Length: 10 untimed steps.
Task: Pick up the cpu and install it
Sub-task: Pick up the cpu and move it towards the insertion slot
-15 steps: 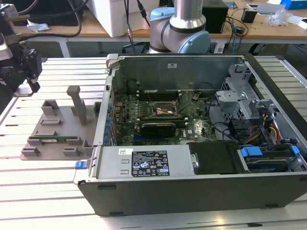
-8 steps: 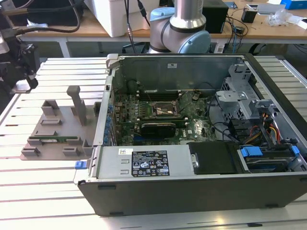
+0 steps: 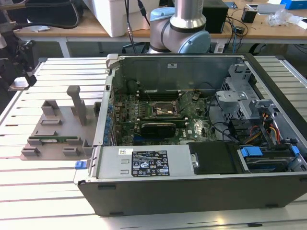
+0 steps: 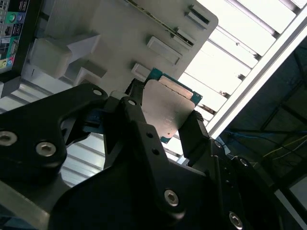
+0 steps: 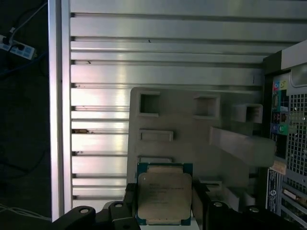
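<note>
The cpu (image 5: 164,195), a flat square chip with a silver-grey metal top and a blue-green rim, sits between the black fingers (image 5: 199,199) of my gripper (image 5: 164,203), which is shut on its two opposite edges. In the second wrist view the cpu (image 4: 168,108) is held the same way in the gripper (image 4: 165,115), lifted above the grey fixture tray (image 4: 120,28). In the exterior view the gripper (image 3: 19,79) hangs at the far left, off the tray's outer side. The dark socket frame (image 3: 165,109) lies on the motherboard inside the open computer case (image 3: 192,191).
The grey fixture tray (image 3: 57,139) with upright posts lies on the slatted metal table (image 3: 29,191), left of the case. The arm's base (image 3: 182,28) stands behind the case. Drive cages and cables (image 3: 259,124) fill the case's right side.
</note>
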Each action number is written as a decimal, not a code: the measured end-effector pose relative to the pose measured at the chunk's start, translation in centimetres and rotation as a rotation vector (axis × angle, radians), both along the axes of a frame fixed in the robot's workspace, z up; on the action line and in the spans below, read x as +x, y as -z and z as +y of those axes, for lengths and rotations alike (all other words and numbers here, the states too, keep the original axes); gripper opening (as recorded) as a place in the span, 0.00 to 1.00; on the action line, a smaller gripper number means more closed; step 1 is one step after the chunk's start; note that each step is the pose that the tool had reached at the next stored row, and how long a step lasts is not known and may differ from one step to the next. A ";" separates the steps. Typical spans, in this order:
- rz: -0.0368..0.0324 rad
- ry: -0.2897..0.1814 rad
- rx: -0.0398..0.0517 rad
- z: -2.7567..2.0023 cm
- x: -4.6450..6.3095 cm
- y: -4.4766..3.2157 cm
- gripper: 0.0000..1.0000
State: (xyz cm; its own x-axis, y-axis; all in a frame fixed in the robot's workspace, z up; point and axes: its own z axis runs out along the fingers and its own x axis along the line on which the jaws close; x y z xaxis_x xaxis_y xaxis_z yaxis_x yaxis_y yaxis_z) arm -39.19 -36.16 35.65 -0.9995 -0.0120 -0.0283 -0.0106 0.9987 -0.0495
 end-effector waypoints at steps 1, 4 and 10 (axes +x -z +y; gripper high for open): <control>0.0001 0.000 0.0000 0.00 0.0 -0.29 0.55; 0.0001 0.000 -0.0001 0.00 0.0 -0.84 0.55; 0.0001 0.000 0.0003 0.00 0.0 -2.92 0.55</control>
